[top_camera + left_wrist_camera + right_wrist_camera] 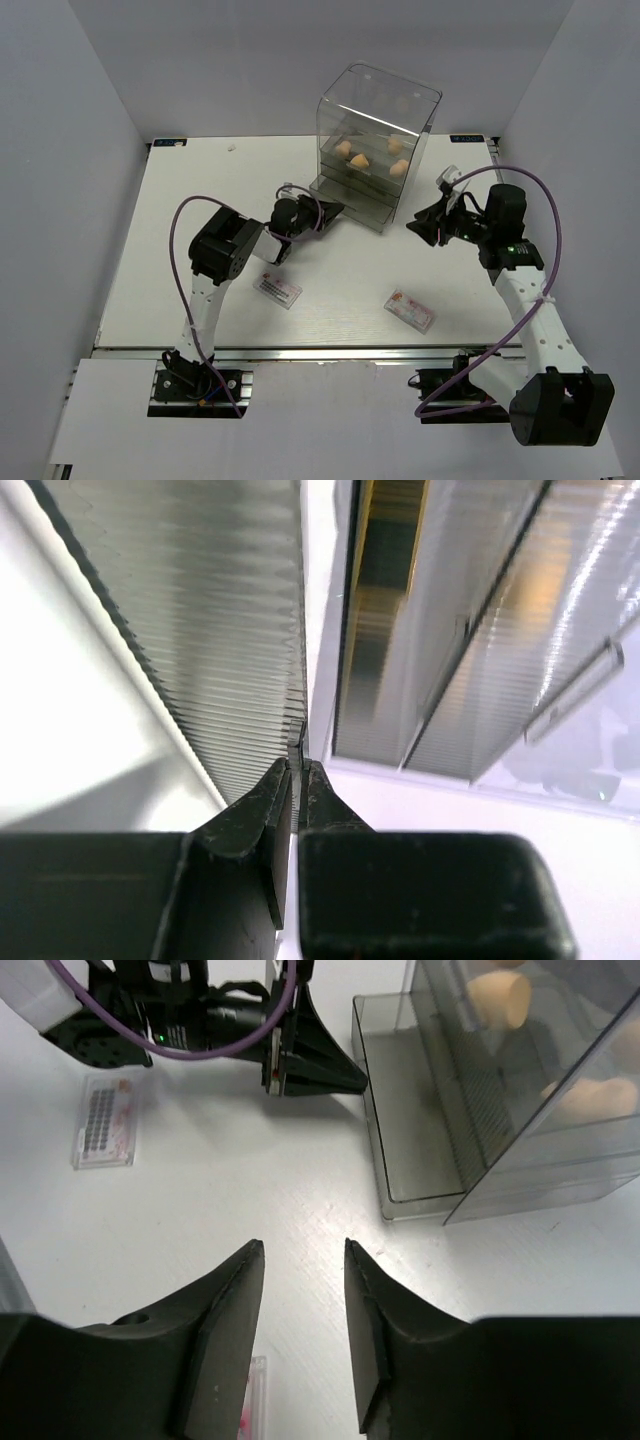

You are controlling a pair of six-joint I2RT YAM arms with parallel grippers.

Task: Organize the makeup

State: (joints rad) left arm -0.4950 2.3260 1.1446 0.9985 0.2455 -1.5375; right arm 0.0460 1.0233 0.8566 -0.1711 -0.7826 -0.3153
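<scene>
Top external view: my left hand [338, 209] is pinched shut on the open bottom drawer [360, 205]. My right hand [415, 230] hangs part-open, empty. Left packet [277, 290] and right packet [410, 310] lie on the bench [200, 200]. I judge a skewed tug could drag the drawer box [380, 100].

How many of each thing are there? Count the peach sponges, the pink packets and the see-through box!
Sponges: 4 (inside the box, a bit blurry through the plastic)
Packets: 2
Box: 1
Total: 7
</scene>
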